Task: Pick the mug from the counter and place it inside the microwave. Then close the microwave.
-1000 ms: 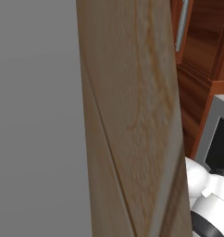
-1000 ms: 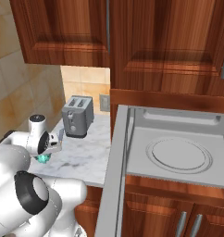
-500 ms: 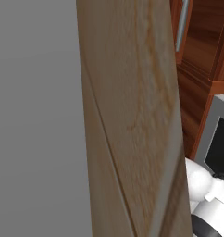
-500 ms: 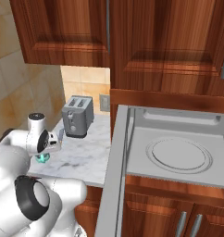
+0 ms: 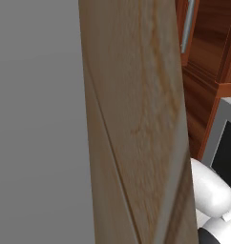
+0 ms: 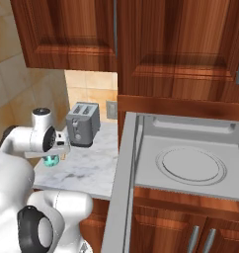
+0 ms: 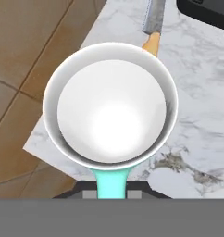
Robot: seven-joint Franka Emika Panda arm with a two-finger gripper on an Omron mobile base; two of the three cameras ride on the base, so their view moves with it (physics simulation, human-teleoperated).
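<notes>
In the hand view the mug (image 7: 111, 109) sits directly under the camera, seen straight down: a white interior, a whitish rim, and a teal handle pointing toward the bottom edge. The dark gripper (image 7: 112, 193) body shows just beneath that handle, but the fingertips are hidden, so I cannot tell whether the gripper is open or clamped on the mug. The mug is over the near corner of the white marble bench (image 7: 197, 115), with brown floor tiles (image 7: 26, 55) visible beyond the bench edge. A knife (image 7: 152, 28) with an orange handle and grey blade lies on the marble just past the mug's rim.

In the right base view the white arm reaches to the left end of the bench (image 6: 87, 170), and the teal mug (image 6: 52, 160) hangs right below the hand, close to the marble; whether it touches the surface is unclear. Just behind it stands a grey toaster (image 6: 82, 124) against the tiled wall, near a wall outlet (image 6: 111, 110). To the right, the microwave (image 6: 190, 158) stands open, its door (image 6: 122, 192) swung toward the camera and its round turntable plate (image 6: 190, 166) bare. Dark wood cabinets (image 6: 156, 44) hang above.

The left base view is mostly blocked by a pale wooden panel (image 5: 136, 124).
</notes>
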